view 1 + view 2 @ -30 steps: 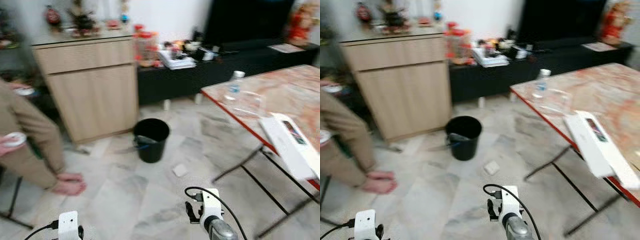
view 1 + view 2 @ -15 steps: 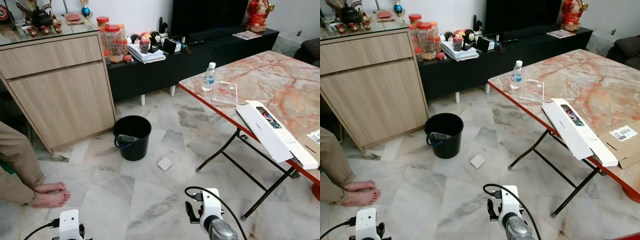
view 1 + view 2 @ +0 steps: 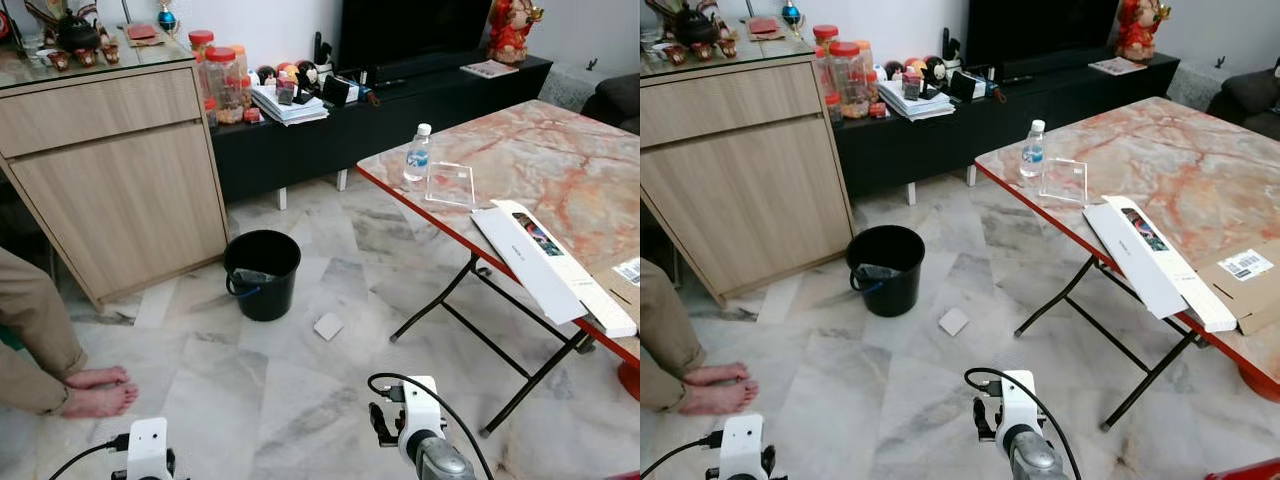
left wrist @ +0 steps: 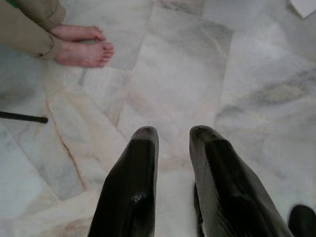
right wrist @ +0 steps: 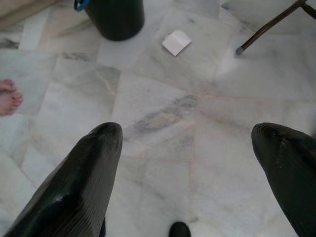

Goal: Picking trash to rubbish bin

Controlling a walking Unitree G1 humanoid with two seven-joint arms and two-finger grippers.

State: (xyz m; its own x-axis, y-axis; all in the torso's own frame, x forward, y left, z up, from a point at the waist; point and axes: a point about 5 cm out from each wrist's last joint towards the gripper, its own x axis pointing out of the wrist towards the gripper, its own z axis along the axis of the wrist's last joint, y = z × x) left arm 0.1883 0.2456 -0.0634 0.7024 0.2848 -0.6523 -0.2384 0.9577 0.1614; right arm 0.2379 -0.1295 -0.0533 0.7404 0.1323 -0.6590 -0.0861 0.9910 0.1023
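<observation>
A small white square of paper trash (image 3: 328, 326) lies flat on the marble floor, just right of a black rubbish bin (image 3: 263, 274) with a blue handle. The paper trash (image 5: 177, 42) and the bin (image 5: 115, 17) also show in the right wrist view, well beyond the fingers. My right gripper (image 5: 190, 148) hangs high over the floor, its fingers wide open and empty. My left gripper (image 4: 173, 136) points at bare floor with its two fingers nearly together, nothing between them. Both wrists (image 3: 420, 410) sit at the bottom of the eye views.
A folding table (image 3: 560, 180) with red edge stands on the right, bearing a water bottle (image 3: 417, 153), a long white box (image 3: 548, 264) and a clear stand. A wooden cabinet (image 3: 120, 180) and a black TV bench (image 3: 400, 110) line the wall. A person's bare feet (image 3: 98, 390) rest at left.
The camera has shifted slightly since half a second ago, and the earlier blur has cleared. The left wrist has edged a little to the right. The trash and bin have not moved.
</observation>
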